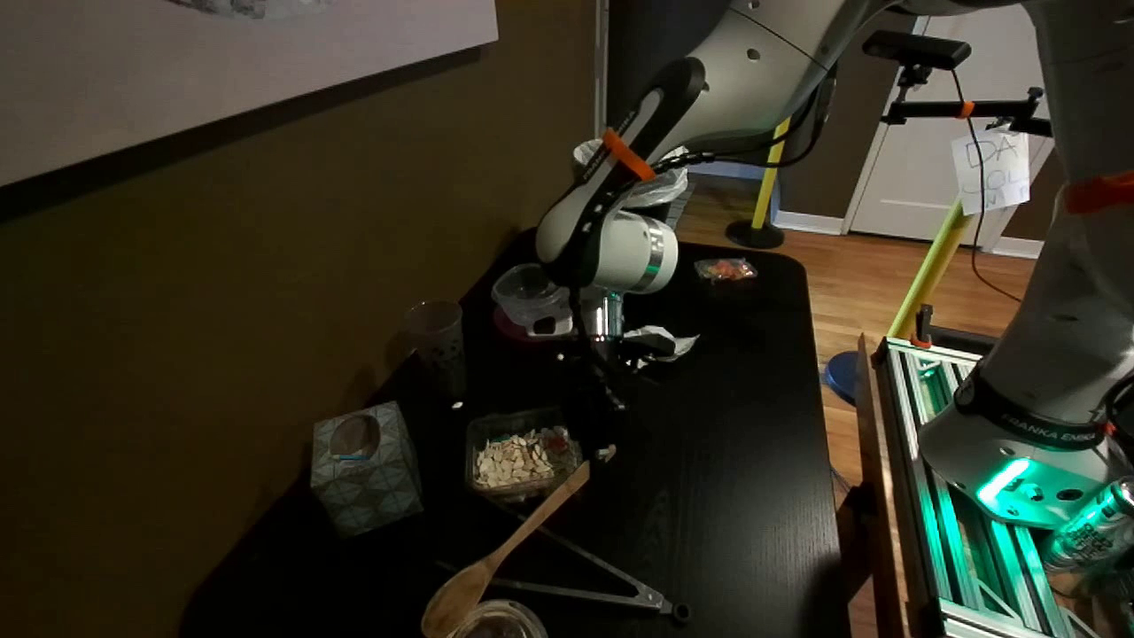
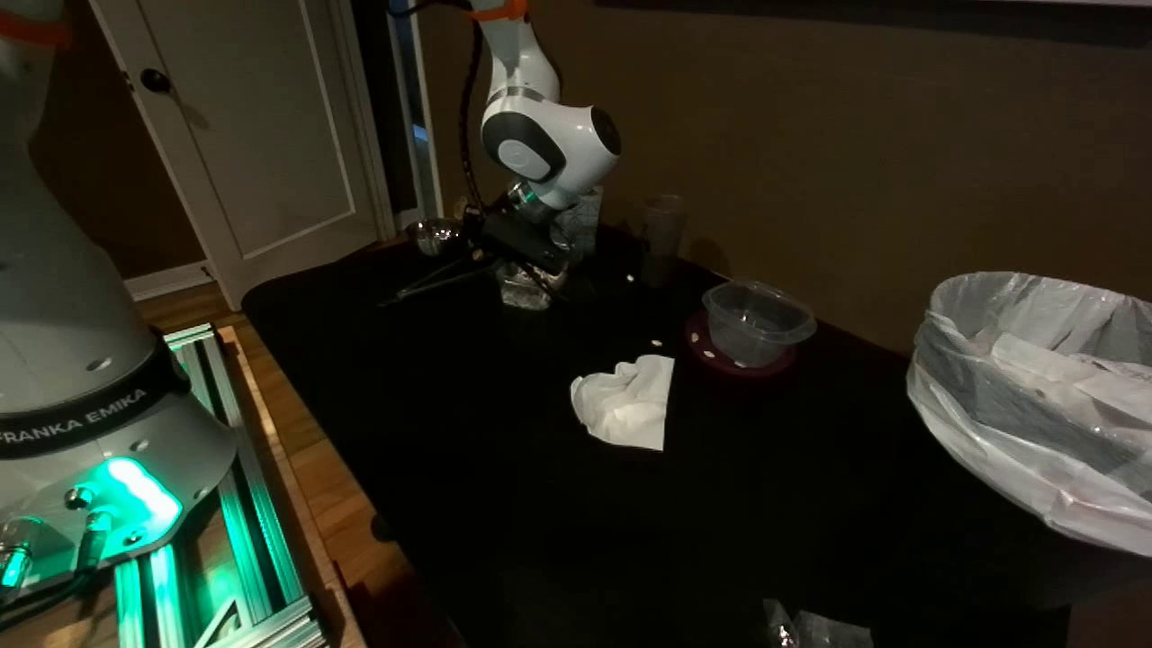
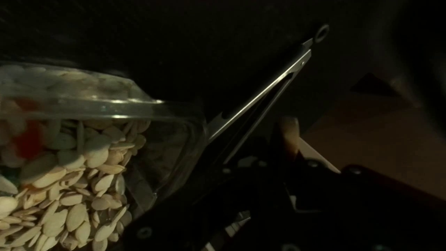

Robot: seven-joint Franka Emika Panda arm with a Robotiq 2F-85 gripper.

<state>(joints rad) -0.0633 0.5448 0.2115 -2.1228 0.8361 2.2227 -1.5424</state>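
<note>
you are working over a black counter (image 1: 735,496), which is running along a brown wall (image 1: 266,266) where a pale picture (image 1: 266,80) is hanging. wooden floor (image 1: 837,266) is showing past the counter's edge, a pale door (image 2: 270,135) is standing beyond, and the robot's base (image 1: 992,470) is glowing green in the dim room.

your gripper (image 1: 599,443) is closing narrowly on a wooden spoon (image 1: 532,521), holding it near the end of its handle. the spoon is slanting away from the gripper, and in an exterior view its head is overlapping a clear jar (image 1: 529,618); you are not seeing enough to tell whether they are touching. a clear tub (image 3: 176,111) of pale seeds (image 3: 80,216) is sitting just beside the gripper, and metal tongs (image 3: 259,95), slightly spread, are passing beneath the spoon.

in the wrist view you are seeing the seeds closely, with a red piece (image 3: 29,141) lying among them, while the spoon is showing only as the tip of its handle. in an exterior view a patterned tissue box (image 1: 368,470) is standing in plain sight. in an exterior view you are getting the whole outline of a white napkin (image 2: 630,400), plus a clear bowl (image 2: 747,342) resting on a dark red plate (image 2: 765,367) and a lined bin (image 2: 958,432) holding paper.
</note>
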